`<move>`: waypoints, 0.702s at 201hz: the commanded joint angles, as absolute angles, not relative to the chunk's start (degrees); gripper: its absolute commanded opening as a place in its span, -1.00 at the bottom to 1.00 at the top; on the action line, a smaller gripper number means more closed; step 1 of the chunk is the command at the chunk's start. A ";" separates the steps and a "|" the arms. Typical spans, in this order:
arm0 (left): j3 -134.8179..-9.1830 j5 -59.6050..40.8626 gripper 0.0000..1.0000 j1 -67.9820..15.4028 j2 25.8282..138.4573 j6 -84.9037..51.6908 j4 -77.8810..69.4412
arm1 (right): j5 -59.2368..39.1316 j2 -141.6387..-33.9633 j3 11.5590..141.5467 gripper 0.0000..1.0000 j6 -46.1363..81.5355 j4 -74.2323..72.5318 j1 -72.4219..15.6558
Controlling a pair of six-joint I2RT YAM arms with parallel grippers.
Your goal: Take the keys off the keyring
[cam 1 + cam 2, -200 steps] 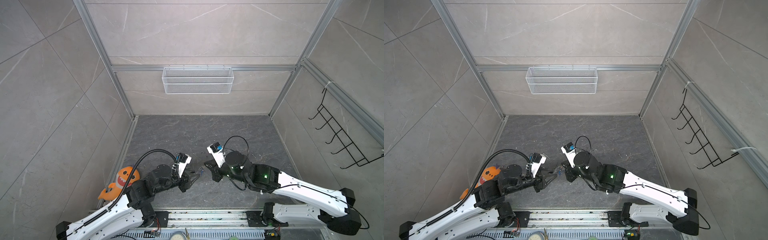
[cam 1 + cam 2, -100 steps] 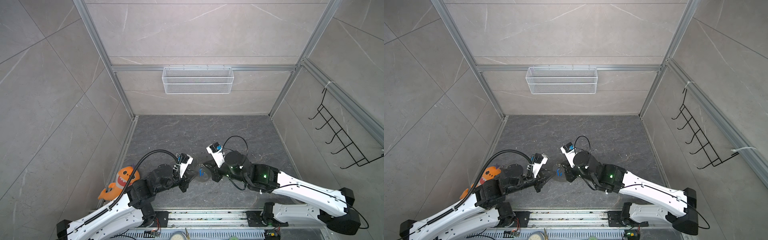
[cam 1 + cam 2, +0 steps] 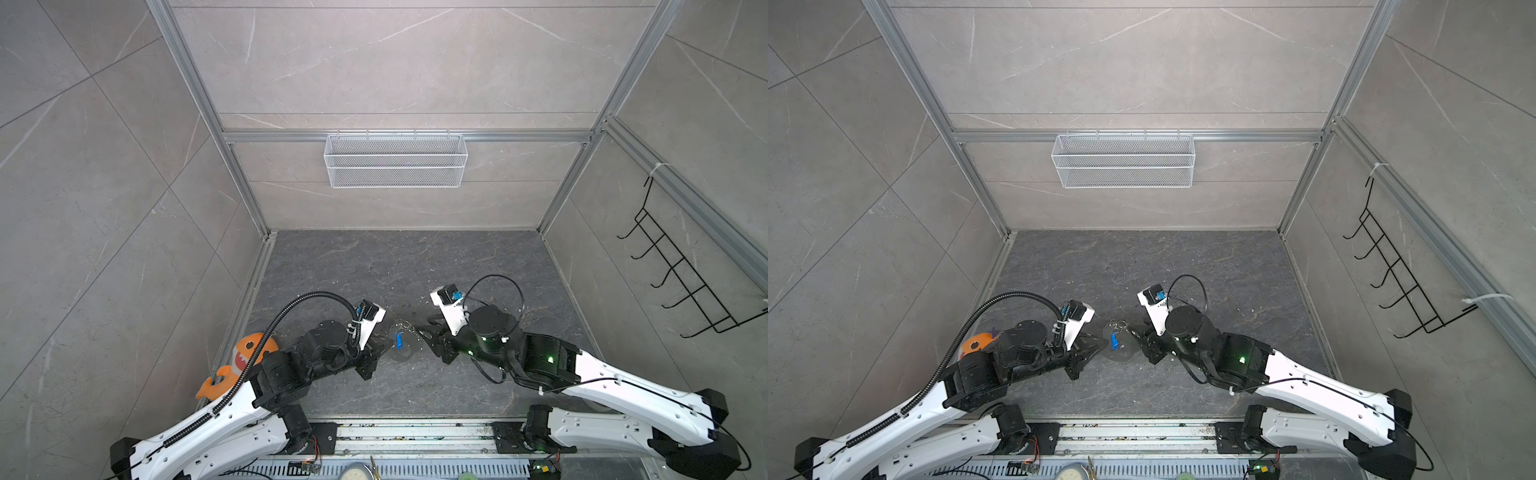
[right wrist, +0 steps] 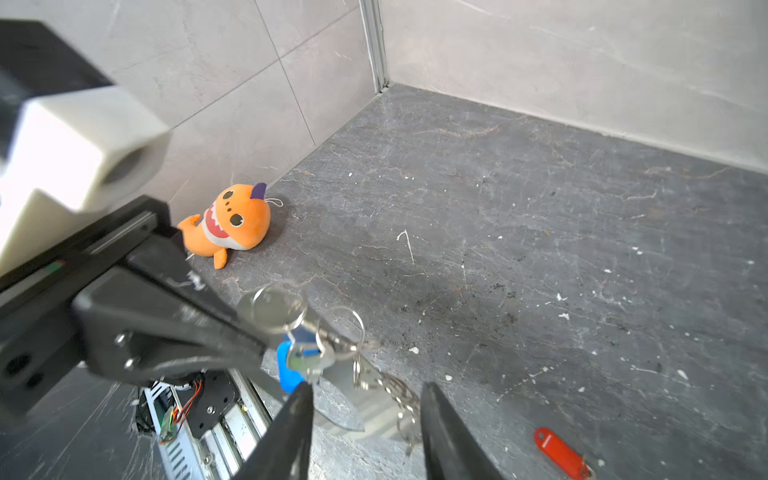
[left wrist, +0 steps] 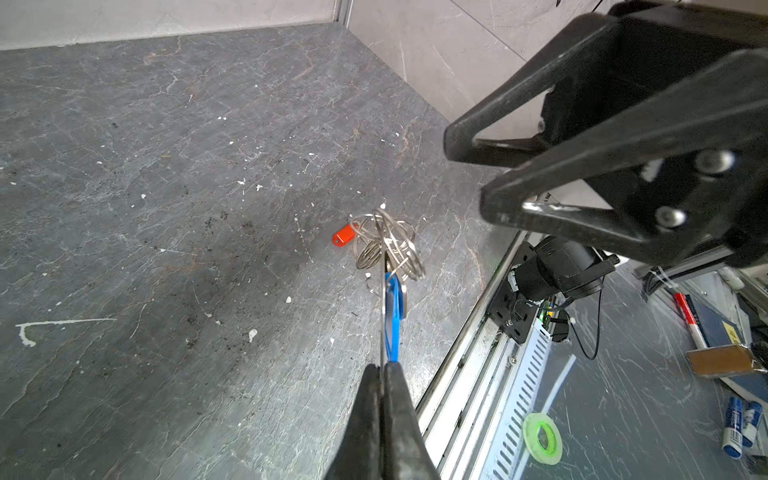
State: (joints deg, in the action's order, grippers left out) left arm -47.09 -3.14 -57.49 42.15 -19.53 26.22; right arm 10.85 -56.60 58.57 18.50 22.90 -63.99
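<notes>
pinching the end of the blue tag [image 5: 393,316], the left gripper [image 5: 381,372] has its jaws pressed together, where a second ago they stood apart. the right gripper [image 4: 368,386], clamped a second ago, now has its fingers spread and closed on nothing. the keyring [image 4: 338,403] hangs in the gap between them, its chain [image 4: 400,392] dangling beside it. the two grippers nearly met before; now they sit a little apart, and both top views show the blue tag between them. the red tag [image 4: 561,453] lies on the floor [image 4: 540,249], apart from the bunch. farther off, a plush shark [image 4: 232,220] rests by the left wall and a wire basket [image 3: 395,160] hangs on the back wall, both unchanged.
</notes>
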 commanded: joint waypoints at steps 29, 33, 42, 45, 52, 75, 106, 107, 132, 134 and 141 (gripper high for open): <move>-53.56 -3.43 -1.00 -57.30 46.00 -21.85 28.99 | 2.20 -56.77 59.60 0.02 9.56 20.45 -63.83; -53.79 -3.54 -1.00 -57.30 46.41 -22.01 29.07 | 2.18 -57.46 59.82 0.04 9.30 20.06 -63.81; -54.17 -3.76 -1.00 -57.30 47.04 -22.31 29.25 | 2.76 -59.22 60.48 0.06 8.91 19.36 -63.85; -54.25 -3.78 -1.00 -57.30 47.19 -22.40 29.33 | 3.19 -59.81 60.81 0.06 8.80 19.34 -63.81; -54.29 -3.79 -1.00 -57.33 47.48 -22.63 29.34 | 4.06 -61.17 61.46 0.08 8.55 19.03 -63.82; -54.53 -3.78 -1.00 -57.39 47.51 -23.50 29.34 | 5.64 -63.47 61.85 0.17 7.69 16.43 -63.82; -54.84 -3.61 -1.00 -57.43 47.88 -24.21 30.01 | 6.93 -65.27 63.31 0.22 6.70 15.86 -63.83; -54.88 -3.61 -1.00 -57.46 47.93 -24.28 29.99 | 7.03 -65.37 63.38 0.22 6.69 15.88 -63.86; -54.94 -4.22 -1.00 -57.47 48.11 -24.26 30.05 | 9.83 -67.68 65.16 0.16 6.72 17.92 -63.85; -54.98 -4.20 -1.00 -57.48 48.09 -24.21 30.06 | 10.02 -67.85 65.22 0.16 6.78 18.04 -63.82; -55.00 -4.26 -1.00 -57.52 47.93 -24.17 30.06 | 10.58 -68.24 65.37 0.12 6.91 18.36 -63.88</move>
State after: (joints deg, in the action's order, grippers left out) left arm -52.29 -3.31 -57.49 48.34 -23.55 31.40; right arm 7.20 -66.54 62.96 7.81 18.13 -63.99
